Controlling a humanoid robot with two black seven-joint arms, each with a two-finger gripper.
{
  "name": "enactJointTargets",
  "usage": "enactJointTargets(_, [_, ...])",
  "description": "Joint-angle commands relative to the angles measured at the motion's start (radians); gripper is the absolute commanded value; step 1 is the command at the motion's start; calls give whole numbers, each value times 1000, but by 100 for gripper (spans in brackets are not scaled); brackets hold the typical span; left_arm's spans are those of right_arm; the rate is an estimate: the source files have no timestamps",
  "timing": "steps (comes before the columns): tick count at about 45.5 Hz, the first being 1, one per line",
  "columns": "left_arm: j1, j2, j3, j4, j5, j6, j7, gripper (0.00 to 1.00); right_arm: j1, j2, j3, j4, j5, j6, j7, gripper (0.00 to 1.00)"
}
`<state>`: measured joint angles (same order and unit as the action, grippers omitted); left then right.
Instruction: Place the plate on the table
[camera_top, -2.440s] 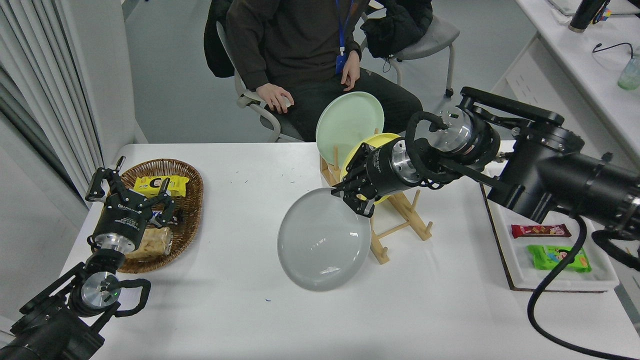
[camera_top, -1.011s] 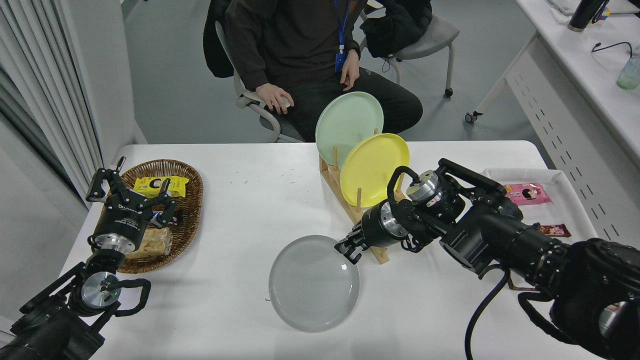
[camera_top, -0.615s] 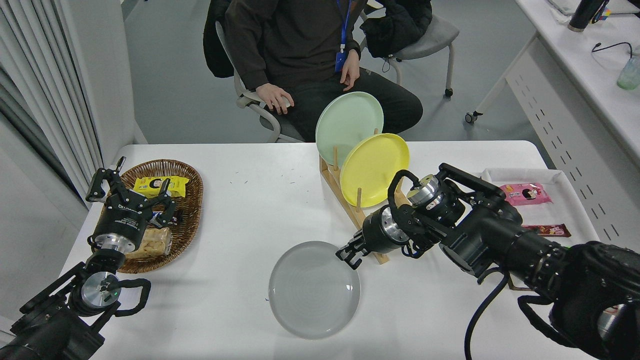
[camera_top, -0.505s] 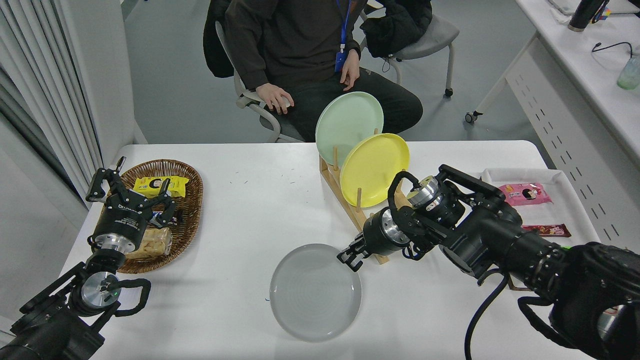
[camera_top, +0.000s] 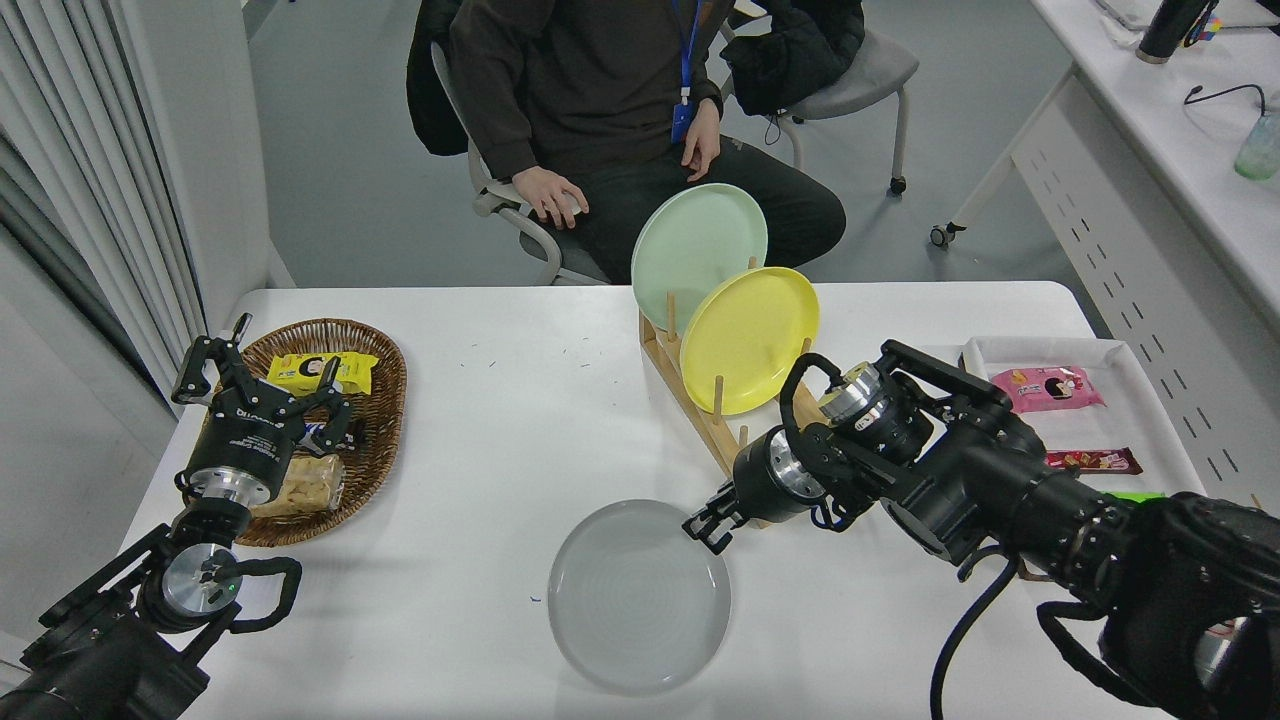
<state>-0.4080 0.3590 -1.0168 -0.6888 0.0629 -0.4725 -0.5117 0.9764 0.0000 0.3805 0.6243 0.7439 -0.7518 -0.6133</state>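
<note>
Grey plate (camera_top: 638, 596) flat on white surface (camera_top: 480, 420), near centre. Right tool (camera_top: 712, 527) at plate's far-right rim, fingers closed, not gripping. Left tool (camera_top: 262, 385) parked lower left, fingers spread.

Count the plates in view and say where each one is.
3. The plate, pale grey, lies flat on the table near its front edge. The yellow plate and the mint-green plate stand upright in the wooden rack. None seems hidden.
</note>
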Motion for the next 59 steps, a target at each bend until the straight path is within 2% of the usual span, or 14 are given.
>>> enactJointTargets(1, [0, 0, 0, 0, 0, 0, -1, 98, -10, 0, 5, -5, -1, 0, 0, 0])
enactJointTargets(9, [0, 0, 0, 0, 0, 0, 1, 98, -5, 0, 15, 2, -3, 6, 0, 0])
enactJointTargets(10, [0, 0, 1, 0, 0, 0, 1, 98, -4, 0, 17, 3, -3, 9, 0, 5])
enactJointTargets(13, [0, 0, 0, 0, 0, 0, -1, 98, 7, 0, 11, 5, -3, 11, 1, 29])
enactJointTargets(18, [0, 0, 0, 0, 0, 0, 1, 98, 12, 0, 15, 9, -1, 11, 0, 50])
enactJointTargets(31, [0, 0, 0, 0, 0, 0, -1, 98, 13, 0, 20, 44, -23, 35, -8, 63])
enactJointTargets(36, [0, 0, 0, 0, 0, 0, -1, 98, 18, 0, 24, 110, -61, 100, -20, 68])
enactJointTargets(41, [0, 0, 0, 0, 0, 0, 1, 98, 31, 0, 29, 153, -113, 170, -75, 76])
enactJointTargets(46, [0, 0, 0, 0, 0, 0, 1, 98, 36, 0, 29, 153, -123, 224, -111, 78])
enactJointTargets(52, [0, 0, 0, 0, 0, 0, -1, 98, 36, -2, 29, 155, -127, 250, -115, 99])
enactJointTargets(55, [0, 0, 0, 0, 0, 0, 1, 98, 35, -3, 31, 155, -129, 264, -115, 99])
enactJointTargets(59, [0, 0, 0, 0, 0, 0, 1, 98, 27, -15, 31, 172, -130, 342, -115, 99])
